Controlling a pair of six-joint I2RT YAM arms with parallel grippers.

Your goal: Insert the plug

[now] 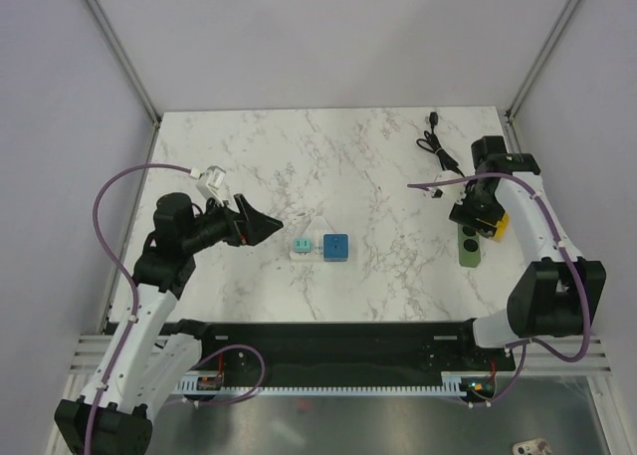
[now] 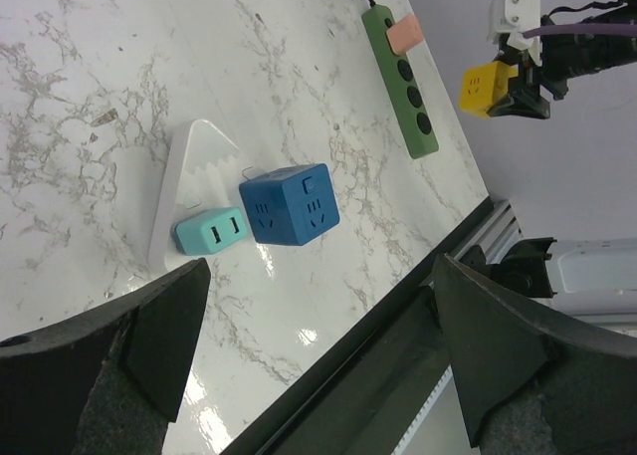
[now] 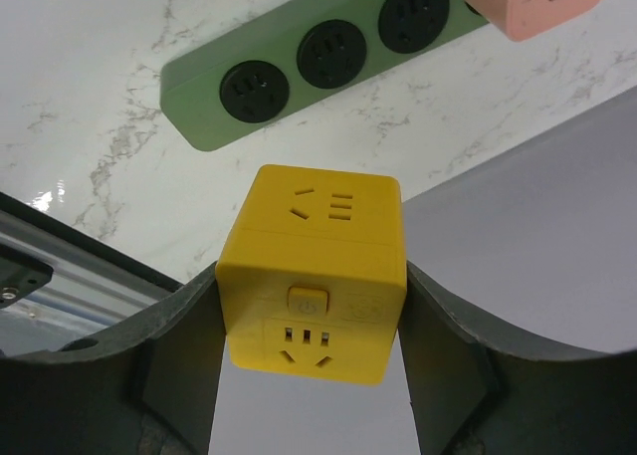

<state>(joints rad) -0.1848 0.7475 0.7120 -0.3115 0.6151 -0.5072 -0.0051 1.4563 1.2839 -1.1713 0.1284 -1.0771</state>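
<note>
The white marble bench carries a green power strip and its black cable at the right. Mid-bench lie a white triangular piece, a teal adapter and a blue cube.

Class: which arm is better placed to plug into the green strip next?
Right: the right gripper holds the yellow cube near the green strip; the left gripper is open, empty, farther off.

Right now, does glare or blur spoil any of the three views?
Top external: evenly lit, sharp. Left wrist: bright reflections on the marble table near the blue cube, nothing hidden. Right wrist: yellow cube sharp, green power strip readable.
</note>
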